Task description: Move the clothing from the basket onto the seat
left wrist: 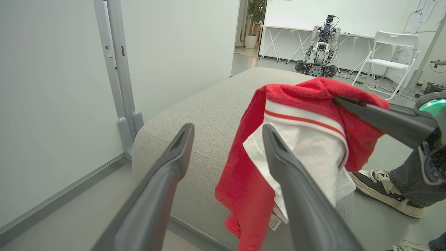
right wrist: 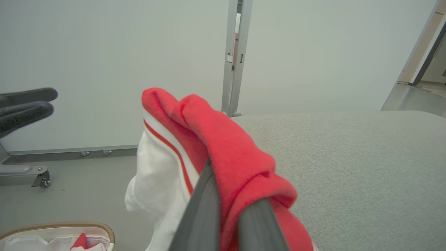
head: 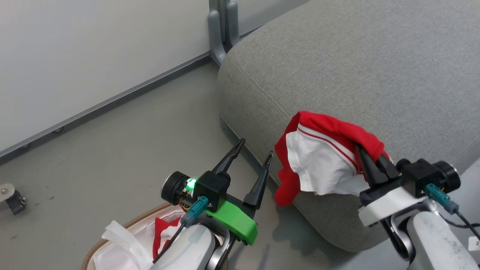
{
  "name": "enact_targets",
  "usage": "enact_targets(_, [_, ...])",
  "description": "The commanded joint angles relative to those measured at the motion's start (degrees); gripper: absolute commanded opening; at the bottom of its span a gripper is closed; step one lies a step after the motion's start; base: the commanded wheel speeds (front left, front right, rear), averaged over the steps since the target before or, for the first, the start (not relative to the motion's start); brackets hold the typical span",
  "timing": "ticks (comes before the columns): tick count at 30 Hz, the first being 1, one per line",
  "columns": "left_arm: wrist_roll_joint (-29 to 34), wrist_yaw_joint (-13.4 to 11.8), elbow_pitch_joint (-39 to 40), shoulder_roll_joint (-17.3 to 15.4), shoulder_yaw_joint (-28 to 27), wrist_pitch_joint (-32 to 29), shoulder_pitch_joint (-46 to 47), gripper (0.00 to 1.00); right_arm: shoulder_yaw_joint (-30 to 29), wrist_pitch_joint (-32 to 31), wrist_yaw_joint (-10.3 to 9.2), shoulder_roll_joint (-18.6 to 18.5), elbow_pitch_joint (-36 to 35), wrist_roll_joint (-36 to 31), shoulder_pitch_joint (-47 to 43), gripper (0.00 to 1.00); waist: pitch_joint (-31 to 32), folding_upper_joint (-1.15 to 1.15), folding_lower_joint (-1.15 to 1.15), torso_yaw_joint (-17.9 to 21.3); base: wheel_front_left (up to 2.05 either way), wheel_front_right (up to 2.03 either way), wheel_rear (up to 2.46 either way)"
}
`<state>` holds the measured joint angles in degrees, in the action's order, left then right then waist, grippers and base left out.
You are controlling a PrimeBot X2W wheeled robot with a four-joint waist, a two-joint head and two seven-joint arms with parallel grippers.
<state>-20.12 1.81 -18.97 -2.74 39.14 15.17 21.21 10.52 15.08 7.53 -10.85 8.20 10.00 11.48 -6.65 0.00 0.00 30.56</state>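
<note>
A red garment [head: 322, 157] with white panels and stripe trim hangs from my right gripper [head: 365, 153], which is shut on it at the near edge of the grey seat [head: 356, 67]. The cloth drapes over the seat's front corner, clear of the floor. In the right wrist view the garment [right wrist: 216, 150] wraps my fingers [right wrist: 205, 209]. My left gripper [head: 253, 155] stands open and holds nothing, just left of the garment [left wrist: 303, 146] and above the basket [head: 112, 234]. More red clothing [head: 165, 228] lies in the basket on the white liner [head: 120, 240].
A grey metal post [head: 223, 26] stands at the wall behind the seat's corner. A caster foot [head: 11, 197] sits on the floor at far left. A person's shoe [left wrist: 379, 188] and leg, a white chair [left wrist: 393, 48] and another robot [left wrist: 322, 48] lie beyond the seat.
</note>
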Motion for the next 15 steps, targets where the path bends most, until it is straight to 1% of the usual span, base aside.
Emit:
enact_targets(1, [0.04,-0.23,-0.35,-0.31,0.16,-0.03,0.09,1.0,-0.23,0.12,-0.08,-1.35,0.42,-0.72,2.4,0.0,-1.11,0.0,0.0,0.82,0.0,0.0,0.0])
enact_targets(4, [0.83,-0.71,-0.8,-0.32,0.05,-0.03,-0.6,1.0,0.16,0.12,-0.08,-4.05,1.57,-0.96,6.74,0.0,-2.84,0.0,0.0,0.79,0.0,0.0,0.0])
enact_targets(7, [2.18,-1.2,-1.54,-0.32,-0.78,-0.04,-0.65,1.0,0.79,0.11,-0.08,-6.98,3.31,-1.09,13.02,0.0,-5.31,0.0,0.0,0.65,0.0,0.0,0.0])
enact_targets(11, [4.5,-1.77,-1.52,-1.04,-2.54,-0.04,-0.57,1.0,1.23,0.11,-0.08,-9.67,6.15,-0.94,22.15,0.0,-9.54,0.0,0.0,0.49,0.0,0.0,0.0])
enact_targets(15, [6.21,-0.92,-1.41,-1.48,-2.97,-0.03,0.95,1.0,-0.51,0.11,-0.08,-13.02,9.15,-1.68,30.46,0.0,-14.21,0.0,0.0,-1.69,0.0,0.0,0.0])
